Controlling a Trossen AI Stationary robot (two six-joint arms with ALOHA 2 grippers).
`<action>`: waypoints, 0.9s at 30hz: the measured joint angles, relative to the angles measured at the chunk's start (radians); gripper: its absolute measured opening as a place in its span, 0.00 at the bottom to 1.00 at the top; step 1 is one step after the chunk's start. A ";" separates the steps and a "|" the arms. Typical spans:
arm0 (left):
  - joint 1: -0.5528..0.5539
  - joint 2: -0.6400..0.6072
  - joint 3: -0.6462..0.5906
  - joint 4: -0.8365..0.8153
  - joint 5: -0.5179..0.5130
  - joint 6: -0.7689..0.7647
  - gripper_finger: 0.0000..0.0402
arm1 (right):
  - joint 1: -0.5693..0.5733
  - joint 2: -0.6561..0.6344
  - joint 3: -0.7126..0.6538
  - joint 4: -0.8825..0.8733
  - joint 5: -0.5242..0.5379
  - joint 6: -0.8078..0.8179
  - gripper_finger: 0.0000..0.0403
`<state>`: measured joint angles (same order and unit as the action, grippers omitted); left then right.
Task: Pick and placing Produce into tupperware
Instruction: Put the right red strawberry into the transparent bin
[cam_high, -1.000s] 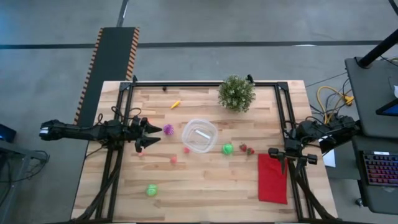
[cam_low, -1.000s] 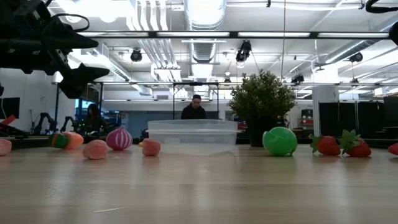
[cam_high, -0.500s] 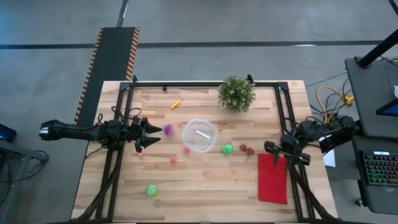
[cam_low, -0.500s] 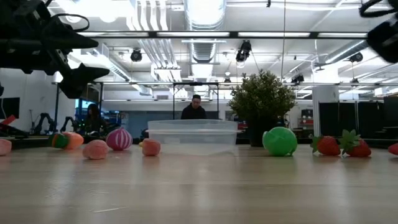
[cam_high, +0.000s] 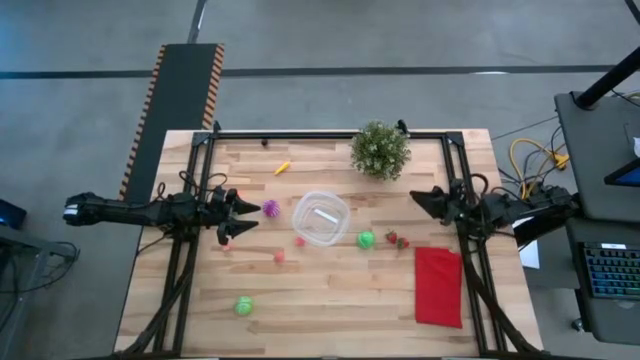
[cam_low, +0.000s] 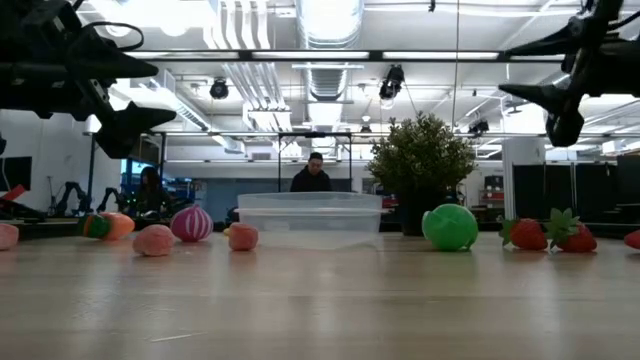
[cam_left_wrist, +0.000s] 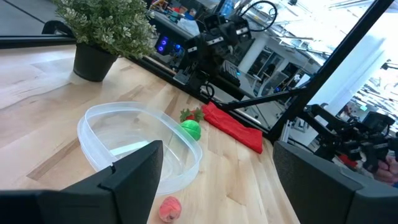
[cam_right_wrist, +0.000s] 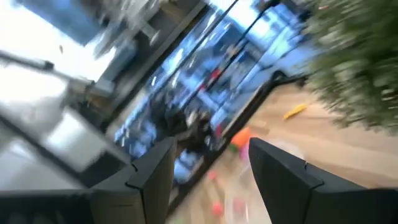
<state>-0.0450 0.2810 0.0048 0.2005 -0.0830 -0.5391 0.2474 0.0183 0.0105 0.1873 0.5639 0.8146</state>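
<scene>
The clear round tupperware (cam_high: 298, 220) sits mid-table, also seen in the low view (cam_low: 310, 212) and the left wrist view (cam_left_wrist: 93, 134). Produce lies around it on the wood: a purple piece (cam_high: 270, 208), pink pieces (cam_high: 299, 241), a green one (cam_high: 366, 239), two strawberries (cam_high: 397, 240), another green one (cam_high: 243, 306) and a yellow-orange piece (cam_high: 282, 168). My left gripper (cam_high: 250, 214) hovers open, left of the purple piece and pointing at the bowl. My right gripper (cam_high: 416, 200) is open in the air right of the bowl, raised high (cam_low: 502, 72).
A bushy potted plant (cam_high: 380, 150) stands at the far edge. A flat red cloth (cam_high: 438, 286) lies near the right edge. Black frame rails (cam_high: 452, 170) border the table. A person (cam_low: 315, 172) shows in the room beyond it.
My right gripper has swung from over the red cloth's far end toward the far edge and the table's left. It has turned and now points left toward the bowl. It has come into the low view at the upper right. The produce and bowl have not moved.
</scene>
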 joint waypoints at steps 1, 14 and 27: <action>0.000 0.000 0.000 0.000 0.000 0.000 0.72 | 0.000 0.000 0.000 0.013 -0.010 0.008 0.49; 0.000 -0.001 0.000 0.024 -0.066 -0.005 0.72 | 0.001 0.054 0.000 0.513 -0.093 -0.136 0.49; 0.000 0.000 0.000 0.203 -0.075 -0.004 0.72 | 0.001 0.188 0.000 0.805 0.013 -0.331 0.49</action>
<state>-0.0452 0.2812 0.0048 0.4031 -0.1578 -0.5435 0.2480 0.2064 0.0109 0.9926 0.5769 0.4839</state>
